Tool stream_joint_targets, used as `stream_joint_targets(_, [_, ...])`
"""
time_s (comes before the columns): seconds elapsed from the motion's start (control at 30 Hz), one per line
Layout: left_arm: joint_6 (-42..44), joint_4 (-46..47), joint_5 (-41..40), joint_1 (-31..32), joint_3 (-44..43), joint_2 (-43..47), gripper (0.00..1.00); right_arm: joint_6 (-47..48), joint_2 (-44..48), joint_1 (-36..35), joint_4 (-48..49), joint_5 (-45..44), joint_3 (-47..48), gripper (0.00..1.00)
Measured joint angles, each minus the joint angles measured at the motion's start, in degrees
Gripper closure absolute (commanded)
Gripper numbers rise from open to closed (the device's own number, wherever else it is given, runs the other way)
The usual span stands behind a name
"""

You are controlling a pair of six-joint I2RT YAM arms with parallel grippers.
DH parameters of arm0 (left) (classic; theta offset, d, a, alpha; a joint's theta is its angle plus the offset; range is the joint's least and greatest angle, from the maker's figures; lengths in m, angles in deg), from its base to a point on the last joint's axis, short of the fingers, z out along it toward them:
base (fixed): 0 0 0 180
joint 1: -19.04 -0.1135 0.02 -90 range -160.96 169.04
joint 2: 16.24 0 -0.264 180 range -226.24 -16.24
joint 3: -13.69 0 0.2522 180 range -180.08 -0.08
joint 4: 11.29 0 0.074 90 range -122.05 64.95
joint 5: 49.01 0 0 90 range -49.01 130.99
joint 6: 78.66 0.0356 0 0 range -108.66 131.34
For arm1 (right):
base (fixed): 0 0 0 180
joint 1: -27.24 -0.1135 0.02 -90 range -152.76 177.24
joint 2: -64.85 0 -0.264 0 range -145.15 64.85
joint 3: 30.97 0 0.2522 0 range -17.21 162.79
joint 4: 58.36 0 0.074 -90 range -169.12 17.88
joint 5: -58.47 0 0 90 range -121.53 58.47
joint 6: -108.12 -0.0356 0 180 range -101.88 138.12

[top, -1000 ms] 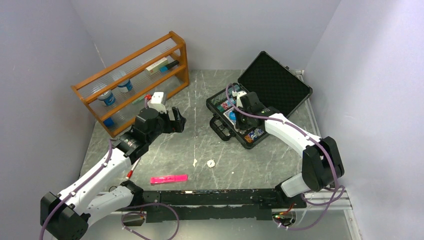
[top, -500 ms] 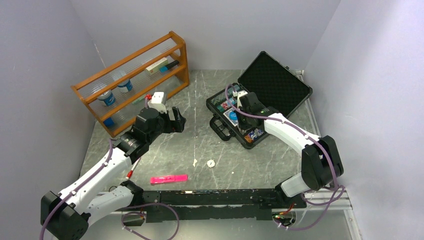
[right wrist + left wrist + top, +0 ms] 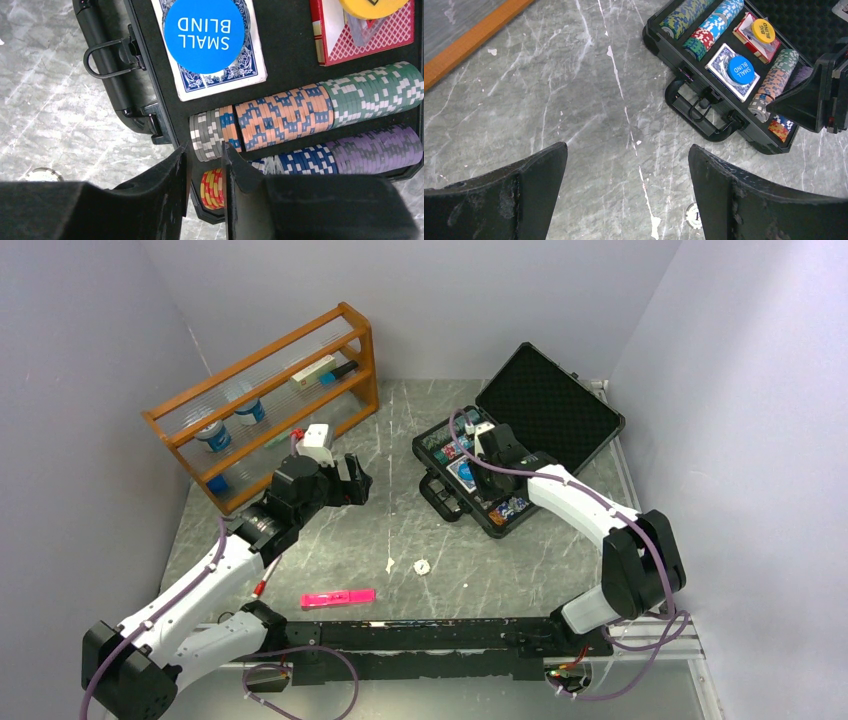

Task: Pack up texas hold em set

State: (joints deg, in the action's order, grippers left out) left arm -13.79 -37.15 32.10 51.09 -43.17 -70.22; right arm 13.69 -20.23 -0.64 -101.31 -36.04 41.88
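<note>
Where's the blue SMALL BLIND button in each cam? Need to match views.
Top external: blue button just right of centre, mid-height.
Left wrist: upper right, text upside down, tilted.
Right wrist: top centre, text upside down.
Shared landmark: case handle, next to the button in all three.

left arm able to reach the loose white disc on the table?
Probably yes: the left gripper is open and nothing stands between it and the white disc; the pink marker lies off to one side.
</note>
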Motion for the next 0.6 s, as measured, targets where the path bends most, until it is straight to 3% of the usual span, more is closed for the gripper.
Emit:
stream_joint_targets(0.4, [0.0,-1.1,0.0,0.0,0.0,1.2,0.04,-2.8,3.1,-0.9,-1.8,3.7,1.8,0.58])
stream_joint_targets(0.6, [0.1,-2.8,-2.3,0.0,-0.1,3.1,0.05,-8.7,4.3,-9.5,-2.1,5.1,2.1,0.51])
